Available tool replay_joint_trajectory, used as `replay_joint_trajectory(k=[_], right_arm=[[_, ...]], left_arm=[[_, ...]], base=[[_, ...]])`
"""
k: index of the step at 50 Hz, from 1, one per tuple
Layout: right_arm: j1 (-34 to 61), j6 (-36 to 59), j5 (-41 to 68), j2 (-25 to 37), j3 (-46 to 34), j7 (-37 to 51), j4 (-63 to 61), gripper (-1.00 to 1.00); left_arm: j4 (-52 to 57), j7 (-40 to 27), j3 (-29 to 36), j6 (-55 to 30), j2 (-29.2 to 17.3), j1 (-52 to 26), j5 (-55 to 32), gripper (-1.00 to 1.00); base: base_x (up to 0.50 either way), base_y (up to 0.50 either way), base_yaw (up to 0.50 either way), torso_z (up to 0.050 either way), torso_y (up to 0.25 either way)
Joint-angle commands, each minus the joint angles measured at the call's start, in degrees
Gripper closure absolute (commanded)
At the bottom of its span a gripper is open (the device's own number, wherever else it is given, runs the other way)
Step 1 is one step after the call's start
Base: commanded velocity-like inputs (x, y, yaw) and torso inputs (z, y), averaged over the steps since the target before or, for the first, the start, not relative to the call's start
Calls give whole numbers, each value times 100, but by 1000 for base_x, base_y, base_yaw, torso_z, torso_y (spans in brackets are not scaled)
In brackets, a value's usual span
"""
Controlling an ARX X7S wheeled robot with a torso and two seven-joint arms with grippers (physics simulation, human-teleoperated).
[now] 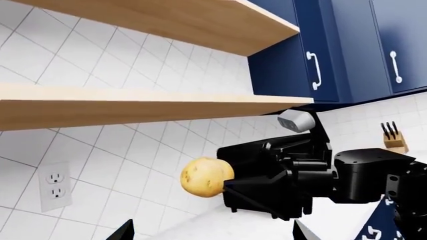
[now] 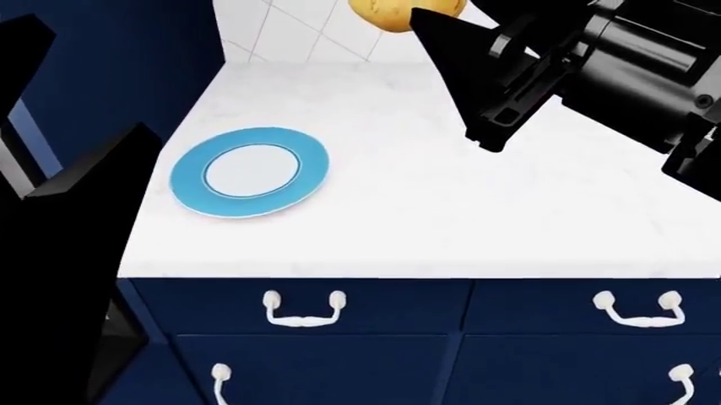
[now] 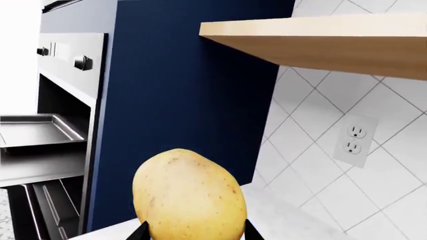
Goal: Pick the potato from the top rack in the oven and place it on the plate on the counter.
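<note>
White marbled counter fills the head view; at its left lies the plate, flat. At the upper middle, the right gripper is closed on the potato, held high above the counter. In its wrist view the potato's long axis stands nearly upright.

At the bottom of the left wrist view, the left gripper shows only two fingertips, set wide apart and holding nothing.

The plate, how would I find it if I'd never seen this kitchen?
Look at the white counter above the dark blue drawers. Near its left end, close to the tall blue cabinet, lies the plate, flat and round. It has a wide light-blue rim and a white middle, and it is the only thing resting on that stretch of counter, with nothing on it yet.
</note>
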Motion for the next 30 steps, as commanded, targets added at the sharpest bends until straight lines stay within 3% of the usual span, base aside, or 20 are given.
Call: replay_joint_trajectory(k=[1,19,30], right_arm=[[-10,-11,-60,3,12,-48,-50,100],[-5,-7,-147,36,-37,-132,-82,100],[-29,-46,-220,44,-52,-194,-99,100]], left_arm=[[10,29,-32,-14,19,36,24,-100],[18,-15,52,39,-17,-33,4,-100],[29,0,2,24,7,29,23,-100]], base=[[266,-8,0,0,0],[246,-2,0,0,1],[84,400,0,0,1]])
